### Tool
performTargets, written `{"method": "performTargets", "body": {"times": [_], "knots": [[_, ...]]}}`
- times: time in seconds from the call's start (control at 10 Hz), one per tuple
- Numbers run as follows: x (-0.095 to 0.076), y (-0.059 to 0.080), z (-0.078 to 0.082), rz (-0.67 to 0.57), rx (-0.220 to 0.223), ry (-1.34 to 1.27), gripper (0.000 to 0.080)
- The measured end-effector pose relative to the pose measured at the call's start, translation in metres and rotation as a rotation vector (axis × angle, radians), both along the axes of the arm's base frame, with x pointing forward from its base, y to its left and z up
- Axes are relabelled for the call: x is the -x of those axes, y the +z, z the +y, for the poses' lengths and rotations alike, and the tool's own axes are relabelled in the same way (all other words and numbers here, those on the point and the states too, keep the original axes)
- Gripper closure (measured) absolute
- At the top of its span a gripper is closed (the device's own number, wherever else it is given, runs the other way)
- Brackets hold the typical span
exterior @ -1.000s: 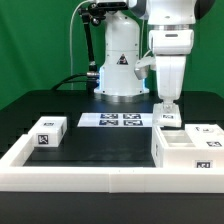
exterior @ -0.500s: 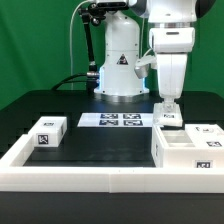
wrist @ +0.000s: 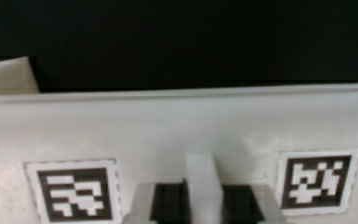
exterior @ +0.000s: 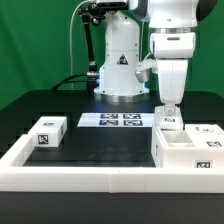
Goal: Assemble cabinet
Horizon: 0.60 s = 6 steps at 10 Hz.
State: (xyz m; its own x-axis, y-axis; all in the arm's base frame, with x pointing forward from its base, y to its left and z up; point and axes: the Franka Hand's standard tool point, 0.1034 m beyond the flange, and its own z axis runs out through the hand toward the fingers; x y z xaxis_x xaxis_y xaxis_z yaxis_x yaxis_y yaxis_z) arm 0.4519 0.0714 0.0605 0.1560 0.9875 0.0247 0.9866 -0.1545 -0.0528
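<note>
The cabinet body (exterior: 186,151), a large white open box with tags, stands at the exterior view's right. My gripper (exterior: 168,106) hangs straight down over its far left corner, shut on a small white door panel (exterior: 168,121) with a tag, held just above or at the body's top edge. In the wrist view the panel (wrist: 194,125) fills the lower part of the picture with two tags. My gripper (wrist: 206,202) has its dark fingers (wrist: 167,203) on either side of a thin white rib. A second white panel block (exterior: 47,132) lies at the exterior view's left.
The marker board (exterior: 111,120) lies flat at the table's back centre, in front of the robot base (exterior: 118,75). A long low white border wall (exterior: 90,176) runs along the front and left side. The small tagged white surface at the far right is part of the cabinet body.
My gripper and the held panel have shifted very slightly downward. Everything else is still.
</note>
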Motion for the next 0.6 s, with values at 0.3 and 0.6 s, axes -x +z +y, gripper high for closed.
{"method": "performTargets", "body": {"times": [0.3,0.6], "knots": [[-0.0075,0.0000,0.0011,-0.006,-0.004,-0.002,0.0729],[-0.0076,-0.0002,0.0013,-0.008,-0.004,-0.006,0.0729]]}}
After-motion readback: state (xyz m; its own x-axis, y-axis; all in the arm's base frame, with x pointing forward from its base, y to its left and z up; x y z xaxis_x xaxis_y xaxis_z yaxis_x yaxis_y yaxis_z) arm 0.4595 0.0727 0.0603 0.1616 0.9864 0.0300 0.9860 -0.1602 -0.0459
